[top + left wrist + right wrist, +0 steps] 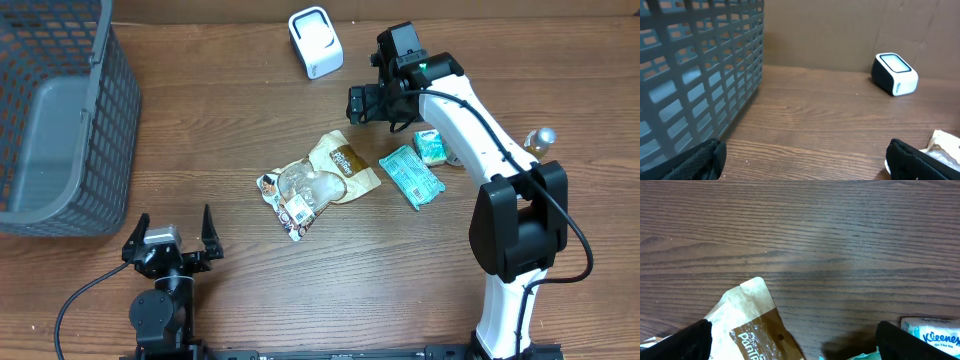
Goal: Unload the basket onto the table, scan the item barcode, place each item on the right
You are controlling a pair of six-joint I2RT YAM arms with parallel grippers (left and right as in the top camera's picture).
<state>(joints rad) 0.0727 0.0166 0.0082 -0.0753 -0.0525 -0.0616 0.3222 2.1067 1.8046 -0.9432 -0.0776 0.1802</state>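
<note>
Grey basket (60,110) at 10 o'clock on the worktop (300,290), not involved. My left jaws, 7 o'clock: spread wide, empty. Centre: snack pouch (320,180), tan paper top, clear window, lying flat and crumpled; a small barcode shows on the upturned face. White scanner (315,42) at 12 o'clock, well apart from every item. My right jaws, 1 o'clock: spread wide, empty, over bare wood just past the pouch's top edge. Green packet (411,176) and tissue pack (432,147) at 3 o'clock, flat. Can't tell which item is meant; the pouch is nearest. Nothing picked or scanned; grasp, carry and present all remain.
</note>
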